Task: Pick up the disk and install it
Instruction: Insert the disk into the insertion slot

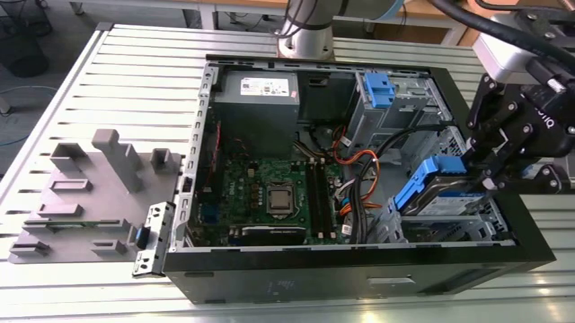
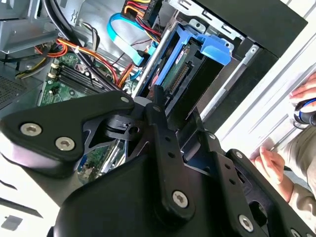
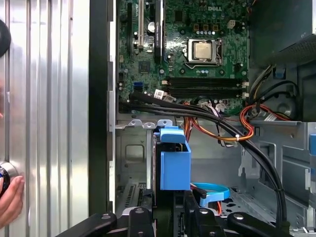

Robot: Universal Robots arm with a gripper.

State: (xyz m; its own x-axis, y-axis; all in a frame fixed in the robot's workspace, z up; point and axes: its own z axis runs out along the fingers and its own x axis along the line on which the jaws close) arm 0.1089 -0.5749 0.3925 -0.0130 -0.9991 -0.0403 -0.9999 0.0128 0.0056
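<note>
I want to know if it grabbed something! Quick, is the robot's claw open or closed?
Gripper: closed, holding the disk.

The gripper (image 1: 499, 158) has a hold on the disk (image 1: 446, 200). Its dark body covers the disk's end at the computer case (image 1: 359, 272) wall, and part of the label (image 1: 454, 204). In the first wrist view, a person's hand (image 3: 10, 200) beside the table (image 3: 49, 98) is cut off by the picture's edge.
</note>
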